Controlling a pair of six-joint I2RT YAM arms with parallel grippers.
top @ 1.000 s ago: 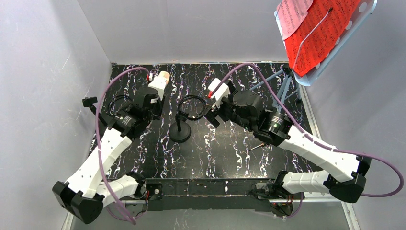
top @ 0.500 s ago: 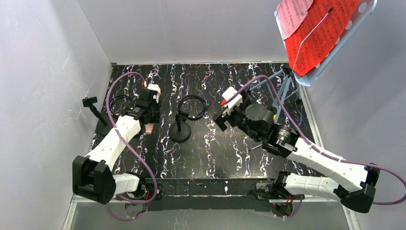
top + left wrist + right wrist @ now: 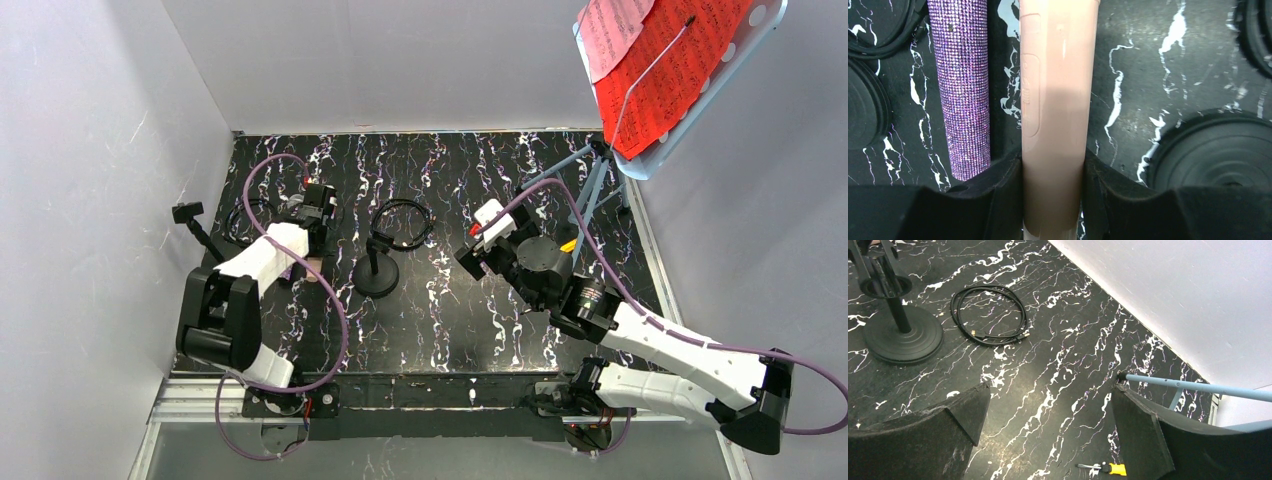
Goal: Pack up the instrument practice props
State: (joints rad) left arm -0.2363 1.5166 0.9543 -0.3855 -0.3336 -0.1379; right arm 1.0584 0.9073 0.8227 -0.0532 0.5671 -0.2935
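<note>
In the left wrist view my left gripper (image 3: 1053, 160) is shut on the cream microphone (image 3: 1055, 100), its black fingers (image 3: 993, 190) pressed to both sides of the body. The purple glitter microphone (image 3: 960, 85) lies on the table just left of it, parallel. Round black bases of the mic posts show at the right (image 3: 1218, 150) and the left edge (image 3: 860, 110). One black post (image 3: 377, 270) stands mid-table, another (image 3: 195, 225) at the far left. My right gripper (image 3: 1050, 395) hangs open over bare table. Red (image 3: 680, 70) and pink (image 3: 610, 30) sheet-music pages rest on the stand, top right.
A coiled black cable (image 3: 405, 222) lies behind the middle post. The light blue music stand's legs (image 3: 600, 180) stand at the back right, one foot close to my right finger (image 3: 1148, 435). A yellow-handled screwdriver (image 3: 1108, 468) lies under the right gripper. Grey walls enclose the table.
The left arm has folded back toward its base and brought the cream microphone from the rear down beside the purple one. The right arm has drawn back to the right, still open.
</note>
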